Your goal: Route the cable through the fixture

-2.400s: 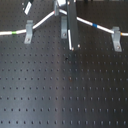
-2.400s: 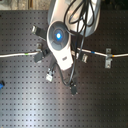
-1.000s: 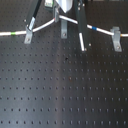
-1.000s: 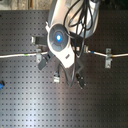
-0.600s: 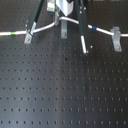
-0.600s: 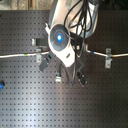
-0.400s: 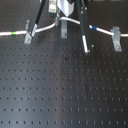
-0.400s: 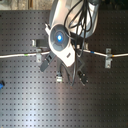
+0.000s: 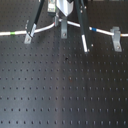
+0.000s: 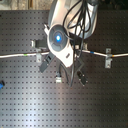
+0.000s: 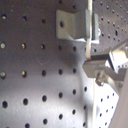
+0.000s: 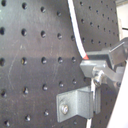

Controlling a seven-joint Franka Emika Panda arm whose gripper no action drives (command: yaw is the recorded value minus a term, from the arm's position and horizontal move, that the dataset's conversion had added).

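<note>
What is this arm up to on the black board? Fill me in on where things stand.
A single Franka arm is threading a long thin white cable through small grey metal bracket fixtures bolted along the far side of a black perforated board. The gripper is down at the middle bracket, holding the cable right beside it, as both wrist views show. The cable runs past the outer brackets on either side. Whether it is fully seated in the middle one cannot be told.
</note>
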